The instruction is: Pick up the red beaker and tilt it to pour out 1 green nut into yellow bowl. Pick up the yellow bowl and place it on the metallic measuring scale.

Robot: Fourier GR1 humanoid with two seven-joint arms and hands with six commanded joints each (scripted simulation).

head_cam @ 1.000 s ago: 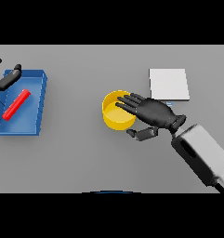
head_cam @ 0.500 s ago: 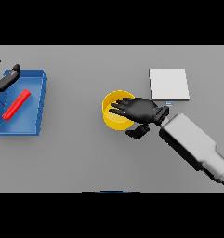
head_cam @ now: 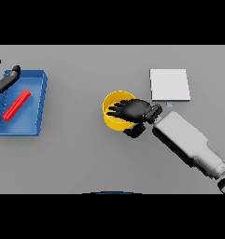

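Plainly, in the head view, the right hand (head_cam: pixel 135 110) lay over the right half of the yellow bowl (head_cam: pixel 113 112), its fingers spread and reaching leftward across the open mouth while the thumb hung down outside the near rim. The fingers looked relaxed and apart, not yet clamped on the wall; I judged this a grasp being set up, with the rim meant to fall between fingers and thumb. The bowl stood upright on the grey table (head_cam: pixel 86 158) near the middle, mouth up, with no long axis to speak of; whether a nut lay inside could not be told, since the hand covered much of it. The metallic measuring scale (head_cam: pixel 169 84), a pale square plate, lay flat just to the right and farther off, apart from the bowl, so the carry would be short. At the far left a blue tray (head_cam: pixel 37 79) held a red beaker (head_cam: pixel 17 104) lying on its side, its long axis slanting from near-left to far-right. The left hand (head_cam: pixel 4 80) rested at the tray's far-left corner, fingers fairly straight and holding nothing
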